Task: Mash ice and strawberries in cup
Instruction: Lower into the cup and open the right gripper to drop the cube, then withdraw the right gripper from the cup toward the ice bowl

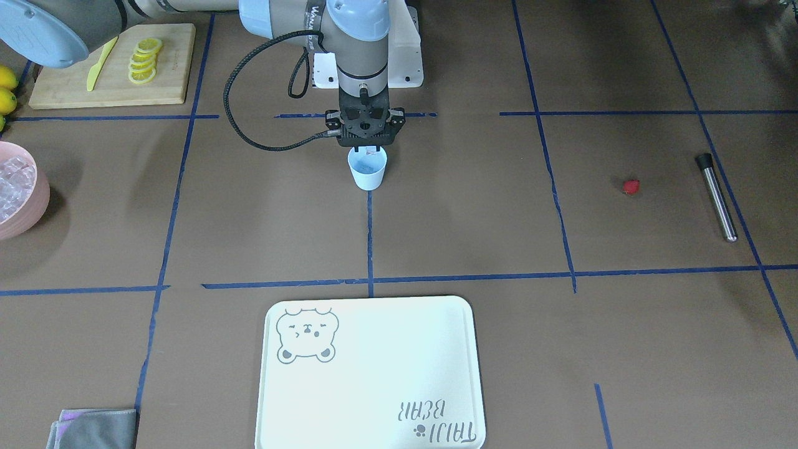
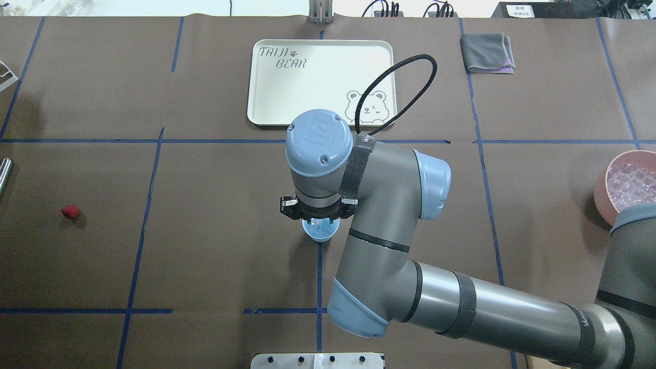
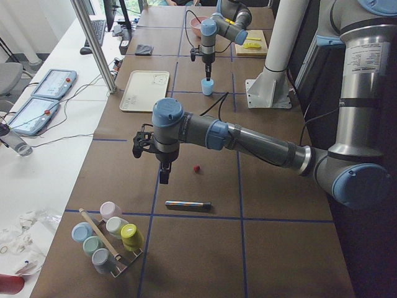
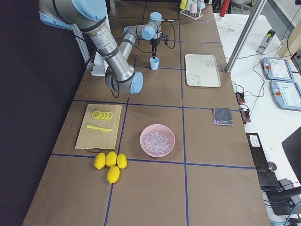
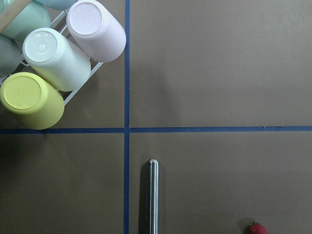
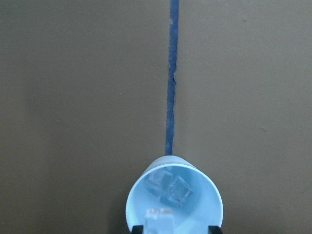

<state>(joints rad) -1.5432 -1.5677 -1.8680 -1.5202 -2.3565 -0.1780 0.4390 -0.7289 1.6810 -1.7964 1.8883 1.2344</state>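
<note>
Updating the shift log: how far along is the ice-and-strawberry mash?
Done: two ice cubes lie in the blue cup. In hand: the right claw hangs over the cup, with another cube just under it. Still to do: the strawberry lies far from the cup, and the metal rod lies untouched; no mashing yet.

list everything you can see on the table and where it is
cup: one, pale blue, table centre
bowl: one, pink, robot's right end
ice: clear cubes, a few in cup, many in bowl
metal rod: one, silver, lying flat
strawberry: one, red, beside metal rod
tray: one, white, bear print
cutting board: one, wooden, holding lemon slices and yellow knife
lemons: four, yellow, by cutting board
cloth: one, grey, beside tray
rack cups: several, pastel, robot's left end
right gripper: open over cup
left gripper: above table near strawberry, state unclear
</note>
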